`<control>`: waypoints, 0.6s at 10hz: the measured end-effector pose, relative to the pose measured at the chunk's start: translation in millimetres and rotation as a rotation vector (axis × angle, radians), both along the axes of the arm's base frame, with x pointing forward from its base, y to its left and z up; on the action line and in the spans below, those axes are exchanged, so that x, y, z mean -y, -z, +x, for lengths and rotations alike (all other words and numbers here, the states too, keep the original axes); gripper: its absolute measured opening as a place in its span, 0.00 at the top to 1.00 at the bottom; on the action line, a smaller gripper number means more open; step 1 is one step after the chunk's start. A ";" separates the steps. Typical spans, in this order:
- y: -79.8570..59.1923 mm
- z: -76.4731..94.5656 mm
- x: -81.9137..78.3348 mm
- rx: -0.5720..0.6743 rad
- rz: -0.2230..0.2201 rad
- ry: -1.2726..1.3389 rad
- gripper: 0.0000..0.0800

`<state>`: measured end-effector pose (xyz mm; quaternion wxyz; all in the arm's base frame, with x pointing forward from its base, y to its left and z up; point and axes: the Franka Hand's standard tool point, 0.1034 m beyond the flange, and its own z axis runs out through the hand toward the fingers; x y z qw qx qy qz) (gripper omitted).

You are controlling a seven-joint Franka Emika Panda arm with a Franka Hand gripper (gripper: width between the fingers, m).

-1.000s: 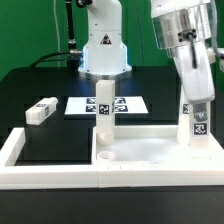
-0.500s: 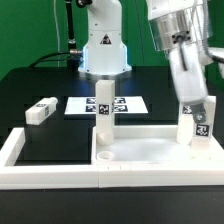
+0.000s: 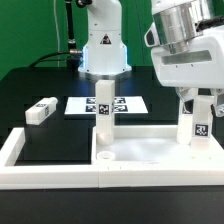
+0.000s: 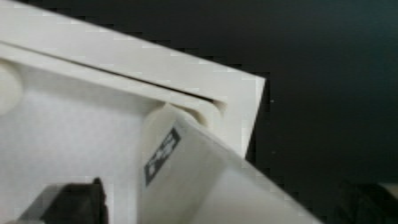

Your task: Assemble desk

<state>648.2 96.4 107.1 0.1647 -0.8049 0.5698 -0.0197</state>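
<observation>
The white desk tabletop (image 3: 150, 152) lies upside down at the front, its raised edges up. One leg (image 3: 103, 112) stands upright at its far left corner. A second leg (image 3: 197, 125) stands upright at the far right corner. My gripper (image 3: 198, 100) is straight above a third upright leg, at the near right corner, with a finger on each side of the leg's top and a little room between. In the wrist view this leg (image 4: 231, 170) fills the space between my jaws (image 4: 222, 212), and one dark finger (image 4: 71, 205) stands apart from it. A fourth leg (image 3: 40, 110) lies loose on the table at the exterior view's left.
The marker board (image 3: 80, 104) lies flat behind the tabletop. Low white bars (image 3: 20, 148) fence the front and the exterior view's left. The robot base (image 3: 103, 50) stands at the back.
My hand has turned around the near right leg's top, from a tilted side-on pose to facing the camera squarely. The leg stands in the same place.
</observation>
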 end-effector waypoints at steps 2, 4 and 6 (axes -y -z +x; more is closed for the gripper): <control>1.4 -2.7 -0.1 0.032 -0.096 -0.327 0.19; 2.2 6.4 -3.7 0.031 -0.129 -0.639 0.19; 2.6 7.3 -0.4 0.025 -0.136 -0.580 0.36</control>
